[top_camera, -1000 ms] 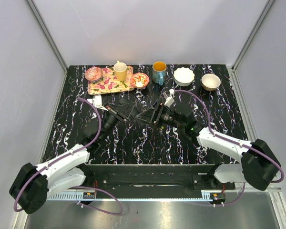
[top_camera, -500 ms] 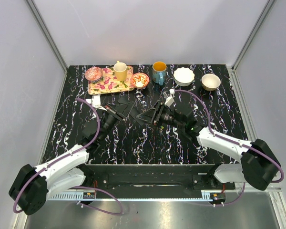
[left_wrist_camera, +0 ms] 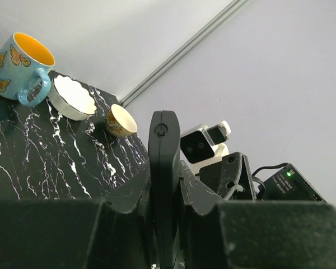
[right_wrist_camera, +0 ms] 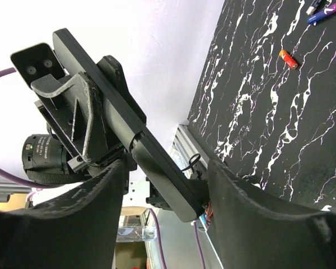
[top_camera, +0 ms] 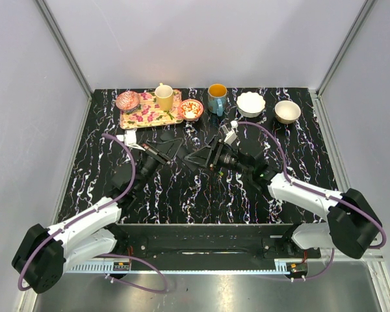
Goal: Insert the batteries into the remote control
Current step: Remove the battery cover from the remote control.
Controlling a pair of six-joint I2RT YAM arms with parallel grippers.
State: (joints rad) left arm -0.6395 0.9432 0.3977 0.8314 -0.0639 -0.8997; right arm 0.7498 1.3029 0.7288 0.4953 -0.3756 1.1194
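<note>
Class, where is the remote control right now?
The left wrist view shows the remote control edge-on, clamped in the left gripper, and the right wrist view shows its end between the spread fingers of the right gripper.

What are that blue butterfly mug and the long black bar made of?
Mug: probably glazed ceramic. It has a glossy surface, printed butterflies and a thick rim. Remote control: looks like black plastic with a dull, smooth finish and rounded moulded edges, though the views can't confirm it.
</note>
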